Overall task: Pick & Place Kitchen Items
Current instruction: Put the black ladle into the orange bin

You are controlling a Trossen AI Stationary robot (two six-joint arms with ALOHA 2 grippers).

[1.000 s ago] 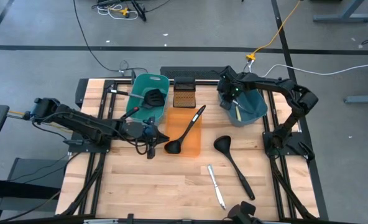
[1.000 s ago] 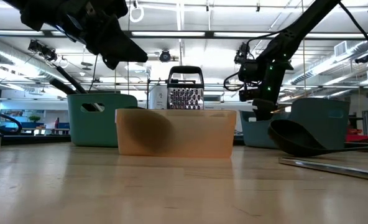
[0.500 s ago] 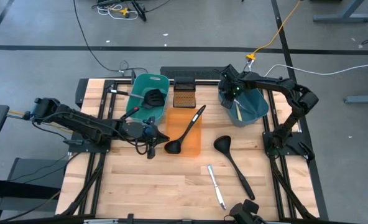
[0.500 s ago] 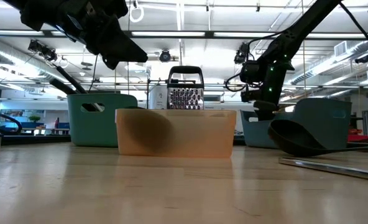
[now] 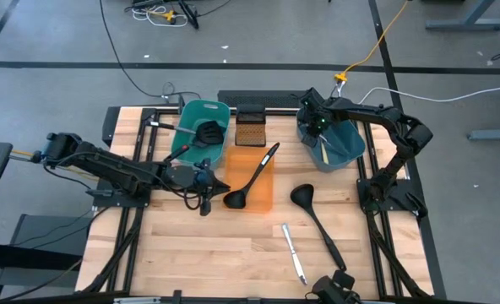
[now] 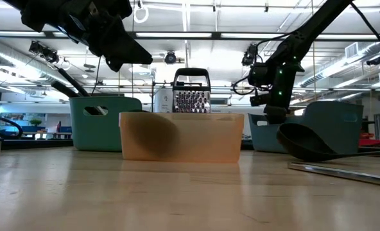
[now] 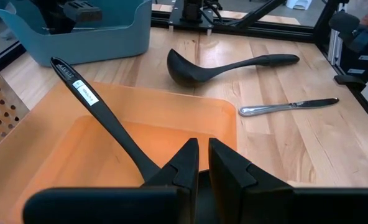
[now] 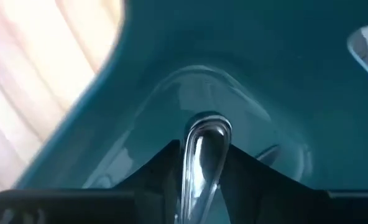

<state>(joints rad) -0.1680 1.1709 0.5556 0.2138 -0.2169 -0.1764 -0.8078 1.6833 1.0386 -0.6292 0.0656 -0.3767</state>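
Observation:
My left gripper [image 5: 216, 186] [image 7: 202, 163] hangs shut and empty above the near left corner of the orange tub [image 5: 263, 198]. A black ladle [image 5: 252, 175] lies in that tub, handle end on the far rim [image 7: 63, 64]. My right gripper [image 5: 318, 127] [image 8: 206, 162] reaches down into the blue-grey tub [image 5: 345, 145], shut on a silver knife [image 8: 206, 140]. A second black ladle [image 5: 317, 215] and a silver knife [image 5: 294, 252] lie flat on the table. A black slotted spatula [image 5: 208, 133] sits in the teal tub [image 5: 191, 122]. My right gripper pinches the silver knife between its two fingers, which lie along it. The knife's rounded end [image 8: 207, 127] sticks out past the fingertips, pointing down at the tub's inner wall. Whether that end touches the tub, I cannot tell.
A metal box grater [image 5: 251, 127] stands at the far edge between the teal and blue-grey tubs. A light-handled utensil [image 5: 323, 152] lies in the blue-grey tub. Bare wood lies at the table's near left [image 5: 191, 253].
My right gripper has edged a little toward the table's right over the blue-grey tub, still shut on the silver knife.

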